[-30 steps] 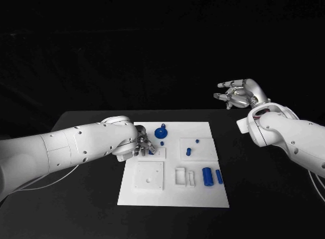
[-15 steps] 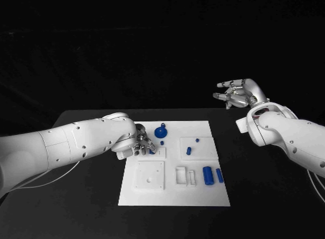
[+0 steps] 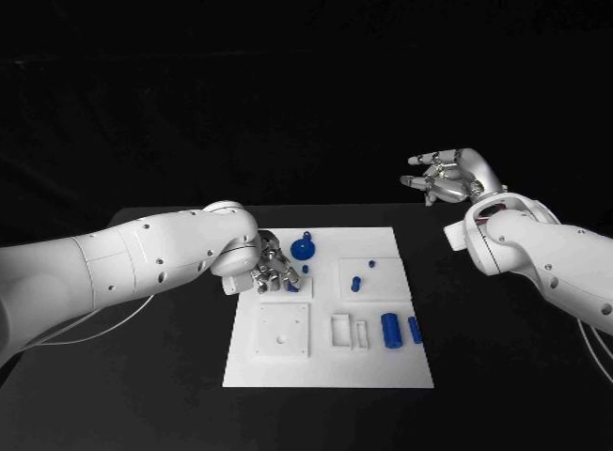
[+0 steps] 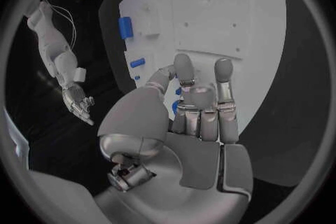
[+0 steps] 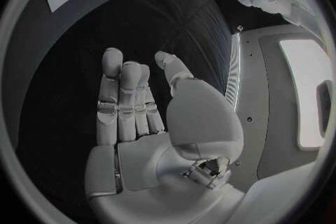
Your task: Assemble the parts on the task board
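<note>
White task board lies mid-table bearing blue parts, the left hand low over its far-left corner, fingers curled at a small blue part, the right hand raised well apart, fingers spread and empty.

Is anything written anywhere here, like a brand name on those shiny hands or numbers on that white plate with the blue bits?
None: no word, number or sign can be read in these pictures.
The white task board bears only holes, recesses and small blue parts, no print.
The silver left hand and silver right hand show bare metal, no legible marking.
The white arm casings show only small dark dots, seemingly screws rather than text.
</note>
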Action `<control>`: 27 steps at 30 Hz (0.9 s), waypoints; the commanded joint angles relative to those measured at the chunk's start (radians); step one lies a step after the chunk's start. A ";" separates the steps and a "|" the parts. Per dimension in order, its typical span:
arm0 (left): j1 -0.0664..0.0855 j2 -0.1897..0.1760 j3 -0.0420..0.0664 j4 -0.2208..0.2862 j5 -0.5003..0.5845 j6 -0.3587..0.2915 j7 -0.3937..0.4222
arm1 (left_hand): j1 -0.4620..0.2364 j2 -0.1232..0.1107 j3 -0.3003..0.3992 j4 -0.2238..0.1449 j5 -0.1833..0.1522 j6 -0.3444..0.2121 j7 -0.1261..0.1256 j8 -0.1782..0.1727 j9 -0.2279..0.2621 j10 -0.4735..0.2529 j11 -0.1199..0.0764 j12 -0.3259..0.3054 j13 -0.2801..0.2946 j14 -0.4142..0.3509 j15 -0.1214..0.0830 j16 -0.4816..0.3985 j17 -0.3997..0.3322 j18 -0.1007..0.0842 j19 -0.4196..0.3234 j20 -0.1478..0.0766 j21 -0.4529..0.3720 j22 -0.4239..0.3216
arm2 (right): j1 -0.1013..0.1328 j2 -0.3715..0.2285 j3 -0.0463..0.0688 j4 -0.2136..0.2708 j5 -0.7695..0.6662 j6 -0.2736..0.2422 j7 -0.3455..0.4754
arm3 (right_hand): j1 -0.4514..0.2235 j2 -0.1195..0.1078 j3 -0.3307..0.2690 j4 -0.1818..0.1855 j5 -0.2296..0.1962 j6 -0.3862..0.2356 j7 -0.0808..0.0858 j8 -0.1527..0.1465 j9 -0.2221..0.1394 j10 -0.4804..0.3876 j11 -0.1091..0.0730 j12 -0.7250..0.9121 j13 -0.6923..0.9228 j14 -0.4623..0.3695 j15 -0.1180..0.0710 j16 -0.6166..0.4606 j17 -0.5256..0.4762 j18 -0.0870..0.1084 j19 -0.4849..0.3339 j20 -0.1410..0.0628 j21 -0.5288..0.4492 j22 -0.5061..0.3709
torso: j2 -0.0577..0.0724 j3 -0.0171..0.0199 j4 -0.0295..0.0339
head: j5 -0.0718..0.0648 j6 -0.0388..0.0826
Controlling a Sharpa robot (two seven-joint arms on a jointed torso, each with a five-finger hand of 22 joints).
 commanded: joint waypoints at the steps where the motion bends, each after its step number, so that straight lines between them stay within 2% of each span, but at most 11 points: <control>1: 0.004 0.008 0.001 -0.007 0.021 0.055 -0.007 | 0.005 0.019 0.046 -0.055 0.003 0.221 -0.113 0.004 0.017 0.027 -0.027 0.008 0.003 0.001 -0.004 0.008 0.007 -0.016 -0.007 0.000 0.006 0.021 | -0.001 0.002 0.001 -0.001 -0.001 0.014 0.003 | -0.007 0.001 0.006 0.002 0.006 -0.001 0.003 0.000 -0.001 -0.006 0.001 0.003 -0.001 -0.008 0.000 0.007 -0.001 0.007 0.031 0.000 -0.003 0.001 | 0.001 0.0004 -0.0003 | -0.001 0.001; 8: 0.008 0.020 0.000 -0.027 -0.024 0.068 -0.013 | -0.015 0.021 0.070 -0.069 -0.007 0.224 -0.115 0.004 0.034 0.027 -0.028 0.017 0.006 0.004 -0.004 0.020 0.024 -0.014 -0.009 0.002 0.014 0.021 | -0.004 0.005 0.001 -0.004 -0.001 0.015 0.003 | -0.007 0.001 0.006 0.002 0.006 -0.001 0.003 0.000 -0.001 -0.006 0.001 0.003 -0.001 -0.008 0.000 0.007 -0.001 0.007 0.031 0.000 -0.003 0.001 | 0.001 0.0012 0.0006 | -0.002 -0.001; 9: 0.008 0.022 0.000 -0.030 -0.034 0.068 -0.013 | -0.014 0.024 0.074 -0.069 -0.029 0.225 -0.115 0.004 0.035 0.027 -0.028 0.019 0.006 0.005 -0.004 0.021 0.027 -0.014 -0.009 0.001 0.015 0.021 | -0.004 0.005 0.001 -0.004 -0.001 0.015 0.003 | -0.007 0.001 0.006 0.002 0.006 -0.001 0.003 0.000 -0.001 -0.006 0.001 0.003 -0.001 -0.008 0.000 0.007 -0.001 0.007 0.031 0.000 -0.003 0.001 | 0.000 0.0008 0.0007 | -0.001 -0.002; 10: 0.008 0.024 0.000 -0.033 -0.041 0.068 -0.014 | -0.009 0.027 0.097 -0.074 -0.103 0.224 -0.115 0.004 0.036 0.027 -0.028 0.021 0.007 0.005 -0.005 0.023 0.029 -0.014 -0.009 0.001 0.015 0.021 | -0.004 0.005 0.001 -0.004 -0.001 0.015 0.003 | -0.007 0.001 0.006 0.002 0.006 -0.001 0.003 0.000 -0.001 -0.006 0.001 0.003 -0.001 -0.008 0.000 0.007 -0.001 0.007 0.031 0.000 -0.003 0.001 | 0.000 0.0007 0.0007 | -0.001 -0.002; 11: 0.009 0.026 0.000 -0.035 -0.052 0.065 -0.014 | -0.032 0.008 0.151 -0.073 -0.116 0.227 -0.113 0.006 0.040 0.028 -0.026 0.022 0.008 0.005 -0.005 0.024 0.029 -0.013 -0.009 0.002 0.017 0.020 | -0.004 0.005 0.001 -0.004 -0.001 0.015 0.003 | -0.007 0.001 0.006 0.002 0.006 -0.001 0.003 0.000 -0.001 -0.006 0.001 0.003 -0.001 -0.008 0.000 0.007 -0.001 0.007 0.031 0.000 -0.003 0.001 | 0.000 0.0007 0.0009 | -0.001 -0.002; 13: 0.009 0.029 0.000 -0.039 -0.073 0.060 -0.013 | -0.032 0.008 0.151 -0.073 -0.116 0.227 -0.113 0.006 0.040 0.028 -0.026 0.022 0.008 0.005 -0.005 0.024 0.029 -0.013 -0.009 0.002 0.017 0.020 | -0.004 0.005 0.001 -0.004 -0.001 0.015 0.003 | -0.007 0.001 0.006 0.002 0.006 -0.001 0.003 0.000 -0.001 -0.006 0.001 0.003 -0.001 -0.008 0.000 0.007 -0.001 0.007 0.031 0.000 -0.003 0.001 | 0.001 0.0004 0.0009 | -0.002 -0.002; 15: 0.009 0.033 0.000 -0.043 -0.088 0.054 -0.014 | -0.035 -0.016 0.198 -0.049 -0.123 0.227 -0.116 0.004 0.054 0.027 -0.028 0.025 0.009 0.005 -0.005 0.026 0.029 -0.014 -0.009 0.001 0.018 0.020 | -0.005 0.006 0.001 -0.004 -0.001 0.014 0.003 | -0.007 0.001 0.006 0.002 0.006 -0.001 0.003 0.000 -0.001 -0.006 0.001 0.003 -0.001 -0.008 0.000 0.007 -0.001 0.007 0.031 0.000 -0.003 0.001 | 0.001 -0.0003 0.0001 | -0.002 -0.002; 27: 0.009 0.062 -0.001 -0.078 -0.134 0.054 -0.010 | -0.031 -0.014 0.195 -0.034 -0.134 0.233 -0.118 0.006 0.068 0.027 -0.028 0.038 0.014 0.010 -0.006 0.039 0.046 -0.014 -0.006 0.000 0.023 0.021 | -0.005 0.006 0.001 0.000 -0.001 0.014 0.003 | -0.009 0.000 0.007 0.000 0.008 -0.002 0.003 0.000 -0.001 -0.007 0.002 0.003 -0.002 -0.008 0.000 0.006 -0.001 0.007 0.032 0.000 -0.006 0.002 | 0.001 -0.0004 -0.0012 | -0.003 -0.003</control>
